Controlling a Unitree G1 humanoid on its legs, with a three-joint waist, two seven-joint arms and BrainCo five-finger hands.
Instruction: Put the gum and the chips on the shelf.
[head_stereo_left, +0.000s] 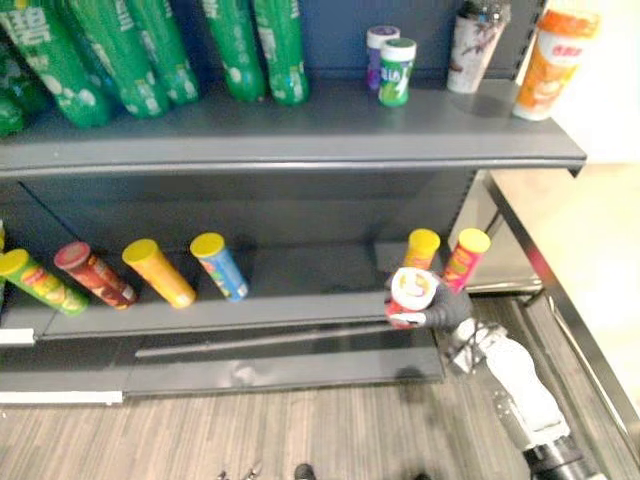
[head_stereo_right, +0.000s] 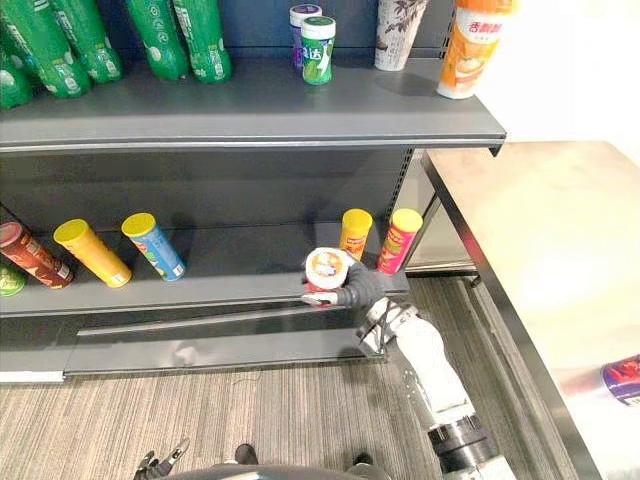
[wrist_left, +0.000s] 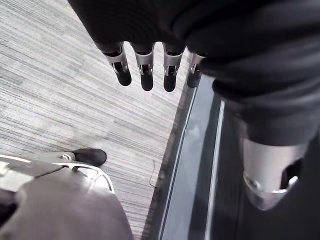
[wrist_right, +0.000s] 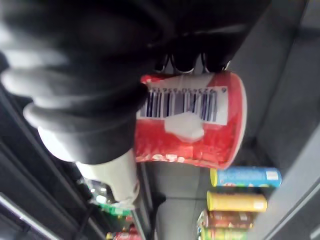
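Observation:
My right hand (head_stereo_left: 441, 309) is shut on a red gum bottle (head_stereo_left: 410, 292) with a white lid, its fingers curled round the bottle's body (wrist_right: 200, 125). The bottle hangs at the front edge of the lower shelf (head_stereo_left: 300, 300), just in front of two chips cans with yellow lids (head_stereo_left: 421, 248) that stand there. A green gum bottle (head_stereo_left: 397, 70) and a purple one (head_stereo_left: 379, 48) stand upright on the upper shelf (head_stereo_left: 300, 140). My left hand (wrist_left: 146, 75) hangs over the striped floor beside the shelf's base, fingers straight and holding nothing.
Several more chips cans (head_stereo_left: 158, 272) stand on the lower shelf's left part. Green bottles (head_stereo_left: 250, 45) and tall cups (head_stereo_left: 550, 65) stand on the upper shelf. A steel table (head_stereo_right: 540, 250) stands to the right with a can (head_stereo_right: 622, 378) on it.

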